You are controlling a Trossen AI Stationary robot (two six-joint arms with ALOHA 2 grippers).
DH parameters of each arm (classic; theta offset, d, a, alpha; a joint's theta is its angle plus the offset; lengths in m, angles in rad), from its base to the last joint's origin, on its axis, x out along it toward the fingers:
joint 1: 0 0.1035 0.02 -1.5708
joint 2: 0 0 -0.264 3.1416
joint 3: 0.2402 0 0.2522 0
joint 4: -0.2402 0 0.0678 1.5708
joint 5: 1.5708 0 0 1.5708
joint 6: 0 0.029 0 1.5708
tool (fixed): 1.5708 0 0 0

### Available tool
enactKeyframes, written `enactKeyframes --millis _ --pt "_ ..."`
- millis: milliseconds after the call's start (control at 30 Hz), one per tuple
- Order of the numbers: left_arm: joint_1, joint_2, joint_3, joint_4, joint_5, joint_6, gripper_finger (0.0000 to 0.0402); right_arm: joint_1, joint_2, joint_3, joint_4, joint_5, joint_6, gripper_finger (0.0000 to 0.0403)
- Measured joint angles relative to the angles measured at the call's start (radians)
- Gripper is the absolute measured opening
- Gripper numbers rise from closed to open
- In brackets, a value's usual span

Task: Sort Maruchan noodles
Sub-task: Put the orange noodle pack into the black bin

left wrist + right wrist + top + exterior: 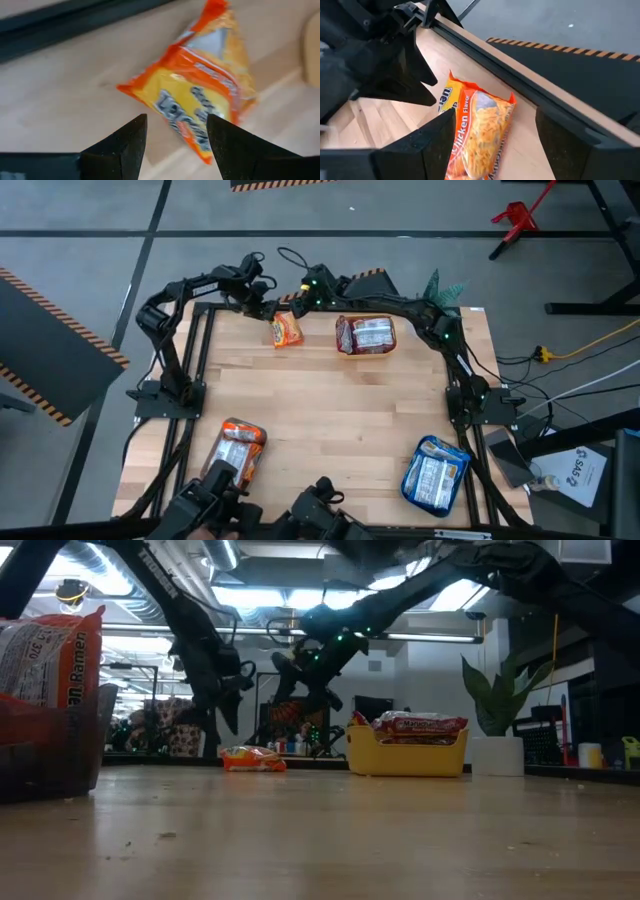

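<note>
One orange Maruchan noodle packet (285, 330) lies flat on the wooden table near its far edge, left of the yellow bowl; it also shows in the low view (253, 759). My left gripper (265, 308) hovers open just above and left of it, and the packet (200, 95) shows beyond its fingers (176, 120). My right gripper (300, 305) hangs open over the packet's right side, with the packet (480, 130) ahead between its fingers (495, 117). Neither gripper touches the packet.
A yellow bowl (365, 352) at the far middle holds red-and-white packets. A tray (262, 465) at the near left holds orange packets, and one (412, 492) at the near right holds blue-and-white packets. The table's middle (330, 405) is bare wood. A dark frame rail (530, 75) runs along the far edge.
</note>
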State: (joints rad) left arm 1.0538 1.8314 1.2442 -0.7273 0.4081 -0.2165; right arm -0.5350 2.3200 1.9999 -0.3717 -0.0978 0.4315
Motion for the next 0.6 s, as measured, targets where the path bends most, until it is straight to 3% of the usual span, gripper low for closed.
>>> enactKeyframes --millis 233,400,500,600 --pt "0.000 0.018 0.000 0.013 -0.146 0.048 0.0201 -0.002 0.022 0.000 0.007 0.000 0.036 0.0257" --pt "0.000 0.021 -0.001 0.027 -0.158 0.044 0.0201 -0.002 0.022 0.000 0.023 0.014 0.036 0.0257" --pt "0.000 0.020 -0.001 0.013 -0.108 0.042 0.0201 -0.002 0.022 0.000 0.024 0.001 0.035 0.0257" --pt "0.004 -0.016 -0.002 -0.008 0.057 0.013 0.0201 -0.002 0.022 0.000 0.021 -0.031 0.036 0.0257"
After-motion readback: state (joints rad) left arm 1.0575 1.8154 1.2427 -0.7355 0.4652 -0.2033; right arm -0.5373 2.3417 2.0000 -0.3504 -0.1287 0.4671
